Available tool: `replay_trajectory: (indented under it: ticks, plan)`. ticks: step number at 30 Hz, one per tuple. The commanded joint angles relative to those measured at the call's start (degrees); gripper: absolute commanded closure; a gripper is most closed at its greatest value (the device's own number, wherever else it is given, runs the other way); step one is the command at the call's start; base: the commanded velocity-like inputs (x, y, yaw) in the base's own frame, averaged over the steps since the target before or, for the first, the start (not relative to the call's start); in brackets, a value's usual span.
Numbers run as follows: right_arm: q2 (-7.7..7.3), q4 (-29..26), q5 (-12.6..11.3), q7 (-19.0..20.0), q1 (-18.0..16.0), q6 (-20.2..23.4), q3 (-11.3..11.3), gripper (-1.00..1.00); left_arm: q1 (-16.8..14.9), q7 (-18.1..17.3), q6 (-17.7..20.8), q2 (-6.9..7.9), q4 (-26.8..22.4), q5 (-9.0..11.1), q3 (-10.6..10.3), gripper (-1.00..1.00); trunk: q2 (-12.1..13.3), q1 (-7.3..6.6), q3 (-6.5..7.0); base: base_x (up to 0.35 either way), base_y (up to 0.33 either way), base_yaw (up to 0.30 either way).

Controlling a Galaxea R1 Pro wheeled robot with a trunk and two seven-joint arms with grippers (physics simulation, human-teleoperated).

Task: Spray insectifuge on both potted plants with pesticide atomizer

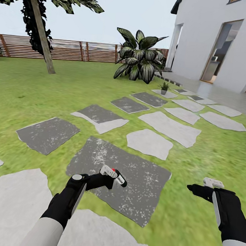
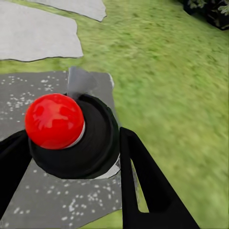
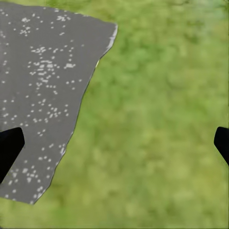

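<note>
Left pincer [image 1: 108, 179] clamps pesticide atomizer [image 1: 115, 175], forearm low | right pincer [image 1: 201, 189] wide open, empty

Bright, flat daylight; no cast shadows; wrist views softly blurred

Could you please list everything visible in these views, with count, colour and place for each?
Pesticide atomizer: one, dark with red tip, held in the left claw.
Potted plants: two, one, small, green, on a far stepping stone, the other on the grass to the right.
Big striped-leaf plant: one, dark green, beyond the stones.
Stepping stones: many, grey, across the lawn.
Lawn: green, all around.
Tree: one, far left.
Fence: brown slats, along the back.
House: white, far right.
Left claw: black, over a dark stone.
Right claw: black, over grass.
</note>
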Motion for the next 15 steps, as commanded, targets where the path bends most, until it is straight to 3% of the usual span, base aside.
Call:
replay_trajectory:
  ticks: [1,15]
  plan:
    - [0.01,-0.1,0.6,0.5,0.0,0.2,-0.1,-1.0,0.0,-0.3,0.4,-0.03,-0.1,-0.1,0.1,1.0,0.0,0.02,-0.05,0.339,0.0,0.0]
    - [0.01,-0.1,0.6,0.5,0.0,0.2,-0.1,-1.0,-0.1,-0.3,0.4,-0.03,-0.1,-0.1,0.1,1.0,0.0,0.02,-0.05,0.339,0.0,0.0]
